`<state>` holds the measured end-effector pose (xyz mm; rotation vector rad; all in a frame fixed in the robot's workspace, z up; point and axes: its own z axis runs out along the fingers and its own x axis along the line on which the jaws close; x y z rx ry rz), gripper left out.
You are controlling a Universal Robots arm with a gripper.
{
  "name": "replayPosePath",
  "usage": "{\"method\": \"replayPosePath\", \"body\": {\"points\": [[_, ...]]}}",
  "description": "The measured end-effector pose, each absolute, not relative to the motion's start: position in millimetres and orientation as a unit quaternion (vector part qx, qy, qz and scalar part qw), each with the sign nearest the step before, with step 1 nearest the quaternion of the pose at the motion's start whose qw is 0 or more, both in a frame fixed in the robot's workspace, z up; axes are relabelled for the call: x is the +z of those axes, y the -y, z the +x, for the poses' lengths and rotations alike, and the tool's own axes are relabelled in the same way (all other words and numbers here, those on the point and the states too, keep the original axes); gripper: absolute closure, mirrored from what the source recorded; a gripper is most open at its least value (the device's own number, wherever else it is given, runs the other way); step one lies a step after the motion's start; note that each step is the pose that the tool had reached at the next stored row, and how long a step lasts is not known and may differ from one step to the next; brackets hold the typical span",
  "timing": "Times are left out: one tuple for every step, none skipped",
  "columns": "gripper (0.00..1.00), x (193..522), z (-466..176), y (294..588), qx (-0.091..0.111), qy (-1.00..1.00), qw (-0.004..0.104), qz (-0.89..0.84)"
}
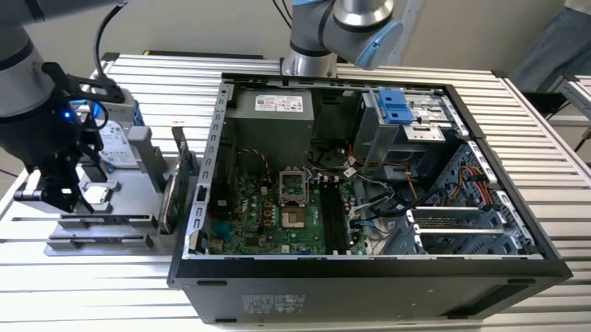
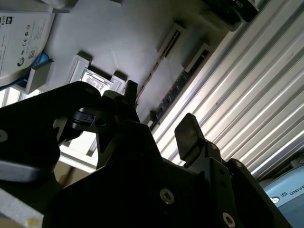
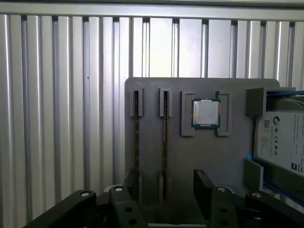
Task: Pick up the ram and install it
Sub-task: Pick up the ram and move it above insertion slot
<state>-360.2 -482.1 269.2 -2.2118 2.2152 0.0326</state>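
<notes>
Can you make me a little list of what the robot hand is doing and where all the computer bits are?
gripper: open, holding nothing, hovering over the gray tray
ram sticks: two, standing on edge in side-by-side tray slots
ram picked up: not yet
processor chip: flat in its tray pocket, next to the ram slots
hard drive: in a blue frame at the tray's edge
computer case: open, green motherboard showing, on the exterior view's right of the tray
</notes>
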Motion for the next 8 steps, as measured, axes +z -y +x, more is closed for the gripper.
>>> {"method": "replayPosePath", "body": {"points": [[0.00, 268.5, -360.5, 482.1, 0.010, -0.708, 0.006, -0.707], [0.00, 267.7, -360.9, 482.1, 0.010, -0.708, 0.006, -0.707], [0.00, 266.8, -361.7, 482.0, 0.010, -0.708, 0.006, -0.706], [0.00, 266.0, -362.9, 482.2, 0.010, -0.708, 0.006, -0.707], [0.00, 265.3, -364.3, 482.3, 0.010, -0.708, 0.006, -0.707], [0.00, 264.8, -365.8, 482.5, 0.010, -0.708, 0.006, -0.707], [0.00, 264.3, -367.1, 482.8, 0.010, -0.708, 0.006, -0.707], [0.00, 263.8, -367.7, 483.2, 0.010, -0.708, 0.006, -0.707]]}}
